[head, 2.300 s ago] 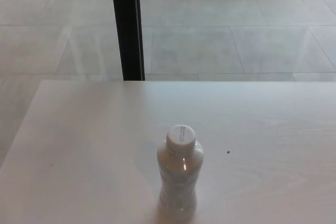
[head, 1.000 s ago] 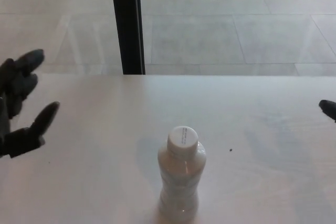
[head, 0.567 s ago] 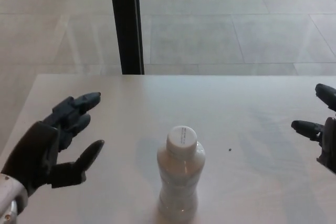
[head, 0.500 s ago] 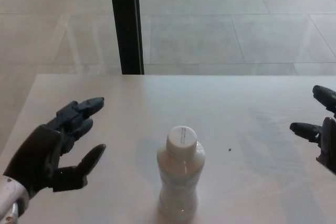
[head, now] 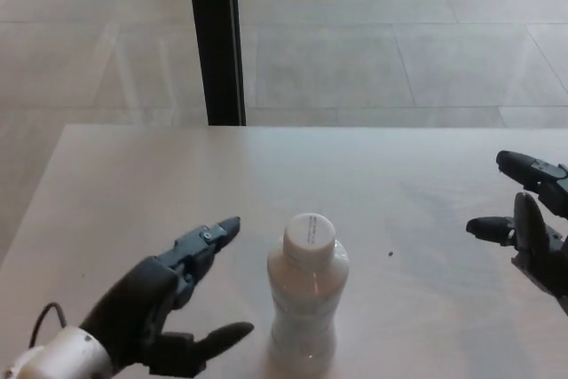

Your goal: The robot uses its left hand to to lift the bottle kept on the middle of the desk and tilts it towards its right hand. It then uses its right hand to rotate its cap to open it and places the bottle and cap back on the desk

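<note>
The lower two thirds of the frame are filled by a pale wooden desk (head: pixel 426 175), beyond which a tiled floor (head: pixel 382 42) is seen, crossed at the upper left by a black post (head: pixel 216 37). A white plastic bottle (head: pixel 307 308) is stood upright at lower centre, closed by a white cap (head: pixel 309 236). At the lower left the left hand (head: pixel 169 308) is held just beside the bottle — fingers spread, thumb below, nothing grasped, no contact seen. At the right edge the right hand (head: pixel 532 228) is partly shown, well apart from the bottle — its fingers parted and empty. A small dark speck (head: pixel 390 254) is seen right of the bottle.
</note>
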